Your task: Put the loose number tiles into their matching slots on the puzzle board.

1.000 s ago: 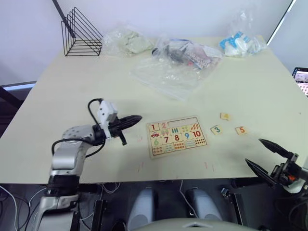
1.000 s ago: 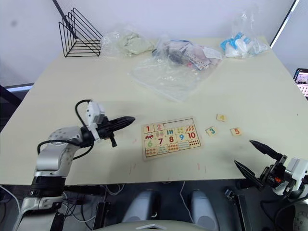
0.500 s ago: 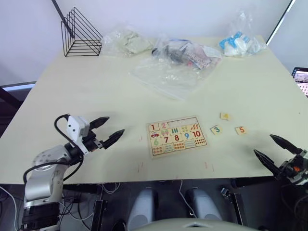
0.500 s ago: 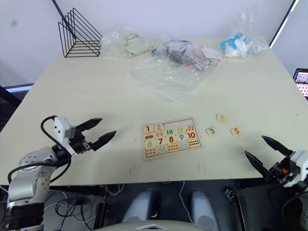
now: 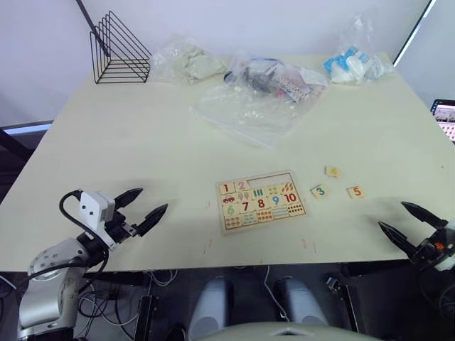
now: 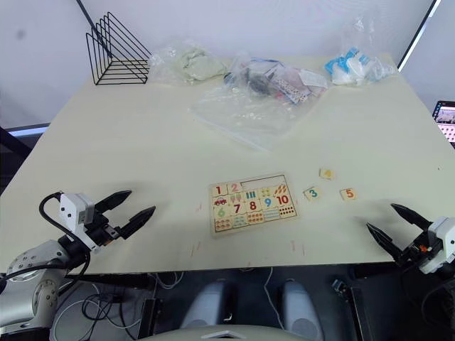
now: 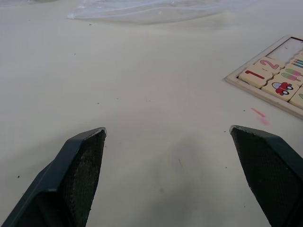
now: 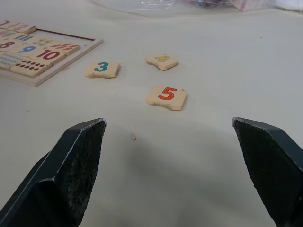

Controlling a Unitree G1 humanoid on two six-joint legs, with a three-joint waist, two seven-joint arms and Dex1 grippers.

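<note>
- The board lies flat on the worktop, near its front edge and about midway between the two hands.
- Tiles 1 and 2 sit in the two leftmost slots of the board's top row; the remaining slots to their right are bare.
- Three loose tiles lie on the worktop just right of the board, apart from each other: the 3 nearest the board, the 5 further right, and the 4 behind and between them.
- The left hand hovers over the front left corner of the worktop, well apart from the board, fingers spread wide and holding nothing.
- The right hand is at the front right edge of the worktop, also spread and empty, near the 5 but not touching it; in its wrist view the 3, 4 and 5 lie ahead of the fingers.
- At the back of the worktop are a black wire rack and several clear plastic bags.
</note>
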